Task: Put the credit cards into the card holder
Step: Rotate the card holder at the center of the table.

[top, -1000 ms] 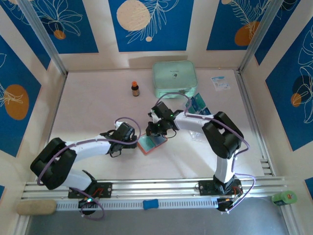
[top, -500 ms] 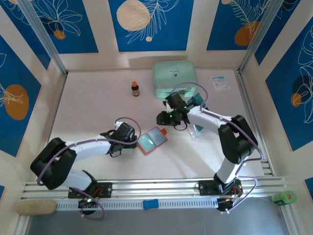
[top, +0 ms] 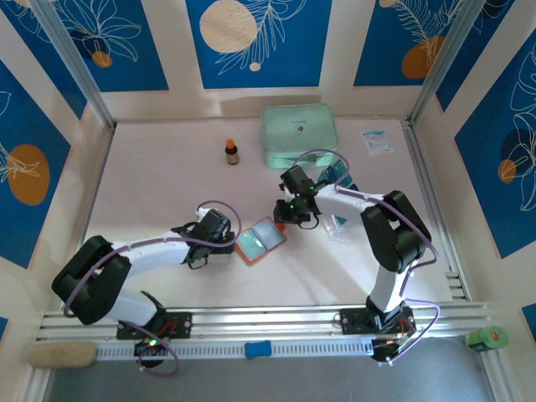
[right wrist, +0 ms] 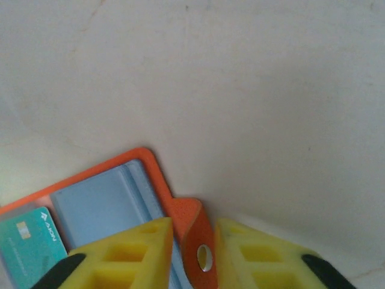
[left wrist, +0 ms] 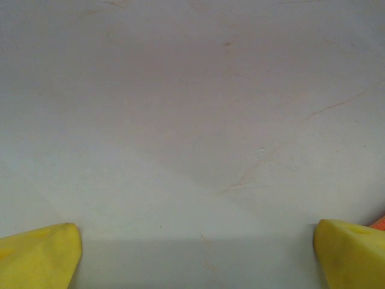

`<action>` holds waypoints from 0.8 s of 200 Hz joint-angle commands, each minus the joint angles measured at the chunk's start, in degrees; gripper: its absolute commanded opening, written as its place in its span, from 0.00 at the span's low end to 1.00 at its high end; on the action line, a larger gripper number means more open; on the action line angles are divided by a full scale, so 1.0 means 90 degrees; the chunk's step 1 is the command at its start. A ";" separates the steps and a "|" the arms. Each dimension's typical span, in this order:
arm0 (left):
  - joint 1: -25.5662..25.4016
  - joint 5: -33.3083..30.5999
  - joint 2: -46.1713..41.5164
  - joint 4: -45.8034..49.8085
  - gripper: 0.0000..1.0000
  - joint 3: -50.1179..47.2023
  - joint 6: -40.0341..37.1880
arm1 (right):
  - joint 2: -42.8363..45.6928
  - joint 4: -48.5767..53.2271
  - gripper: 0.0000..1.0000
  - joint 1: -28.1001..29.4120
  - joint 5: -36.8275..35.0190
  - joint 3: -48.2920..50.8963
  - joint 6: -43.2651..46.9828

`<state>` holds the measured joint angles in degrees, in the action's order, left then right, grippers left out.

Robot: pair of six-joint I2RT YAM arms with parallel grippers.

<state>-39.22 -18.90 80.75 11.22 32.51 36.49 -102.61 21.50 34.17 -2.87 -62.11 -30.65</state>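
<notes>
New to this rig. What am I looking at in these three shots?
Two robot arms are bolted at the near edge of a table. The top picture looks down on both: left arm, right arm. The other two come from a camera on each wrist; the yellow blocks are its fingers. On the table lie an open orange holder with a teal card inside, more cards, a green case, a small bottle and a paper slip. The left jaws stand wide open, empty. The right jaws appear to pinch the holder's snap tab.
</notes>
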 commanded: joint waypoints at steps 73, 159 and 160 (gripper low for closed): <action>0.0061 0.0469 -0.0122 -0.0274 1.00 -0.0049 -0.0029 | 0.0660 0.0043 0.00 0.0097 -0.0066 0.0851 -0.0397; 0.0062 0.0461 -0.0222 -0.0214 1.00 -0.0112 -0.0040 | 0.1500 0.0111 0.19 0.0435 -0.0119 0.1438 -0.1069; 0.0066 0.0465 -0.0222 -0.0213 1.00 -0.0114 -0.0035 | 0.1514 0.0116 0.19 0.0438 -0.0119 0.1440 -0.1073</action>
<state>-39.07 -17.63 79.55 11.40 32.25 36.49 -91.94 20.91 37.04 -3.92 -50.35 -37.47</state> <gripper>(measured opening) 0.996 0.142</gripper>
